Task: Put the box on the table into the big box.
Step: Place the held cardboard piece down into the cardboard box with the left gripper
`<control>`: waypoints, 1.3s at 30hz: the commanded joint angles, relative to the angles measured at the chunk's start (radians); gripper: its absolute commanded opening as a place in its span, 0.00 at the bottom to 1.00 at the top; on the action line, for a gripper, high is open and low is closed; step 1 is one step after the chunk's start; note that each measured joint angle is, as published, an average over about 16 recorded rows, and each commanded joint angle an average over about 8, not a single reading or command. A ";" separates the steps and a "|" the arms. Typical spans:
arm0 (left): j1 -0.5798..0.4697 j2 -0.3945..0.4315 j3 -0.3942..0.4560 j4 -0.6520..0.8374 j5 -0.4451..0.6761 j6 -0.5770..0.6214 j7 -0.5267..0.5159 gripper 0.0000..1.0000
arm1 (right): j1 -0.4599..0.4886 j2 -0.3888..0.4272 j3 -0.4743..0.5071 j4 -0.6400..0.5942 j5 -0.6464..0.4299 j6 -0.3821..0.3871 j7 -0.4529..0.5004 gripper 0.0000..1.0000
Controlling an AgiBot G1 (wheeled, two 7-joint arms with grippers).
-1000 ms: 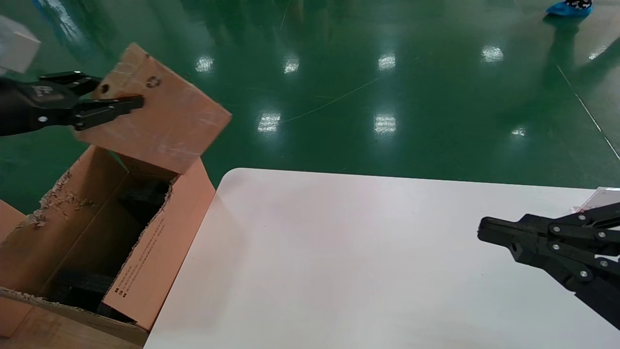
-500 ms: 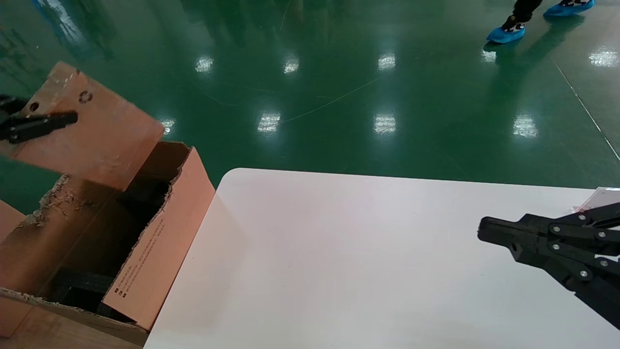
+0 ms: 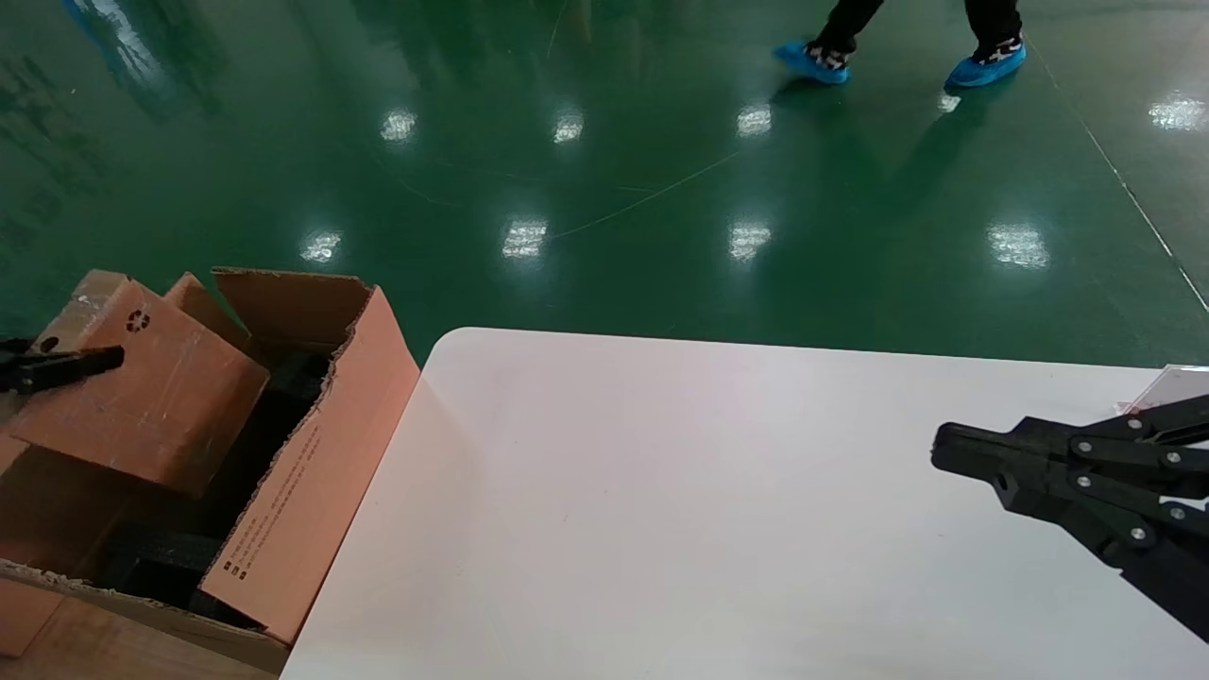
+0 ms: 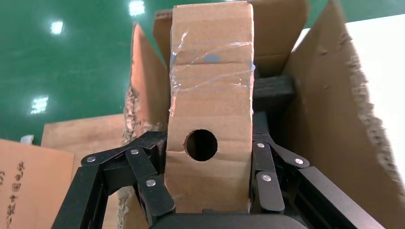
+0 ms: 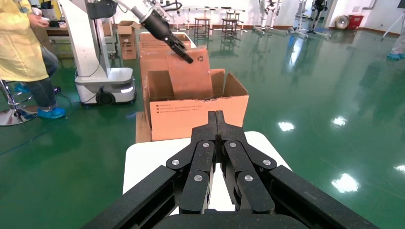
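The small brown box (image 3: 142, 387), with a recycling mark on one face, is tilted and partly down inside the open top of the big box (image 3: 312, 453). My left gripper (image 3: 57, 364) is shut on the small box at the left edge of the head view. The left wrist view shows the box (image 4: 210, 95), with a round hole in it, clamped between the black fingers (image 4: 143, 167) over the carton's black foam (image 4: 272, 90). My right gripper (image 3: 945, 449) is shut and empty over the right side of the white table (image 3: 661, 519). It also shows in the right wrist view (image 5: 216, 114).
Black foam (image 3: 151, 557) lines the carton, which stands against the table's left side on a cardboard sheet (image 3: 94, 652). A pale card (image 3: 1171, 387) lies at the table's right edge. A person in blue shoe covers (image 3: 982, 61) walks on the green floor behind.
My left gripper has carried the small box left and down, from above the carton's flaps into its open top. The right arm has not moved.
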 commanded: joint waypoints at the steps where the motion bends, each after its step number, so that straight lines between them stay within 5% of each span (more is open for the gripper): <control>1: 0.023 0.011 0.001 0.028 -0.003 -0.024 0.005 0.00 | 0.000 0.000 0.000 0.000 0.000 0.000 0.000 0.00; 25: 0.174 0.066 -0.037 0.018 -0.075 -0.224 0.166 0.00 | 0.000 0.000 0.000 0.000 0.000 0.000 0.000 0.00; 39: 0.290 -0.009 -0.030 -0.203 -0.102 -0.193 -0.043 0.00 | 0.000 0.000 -0.001 0.000 0.000 0.000 0.000 0.00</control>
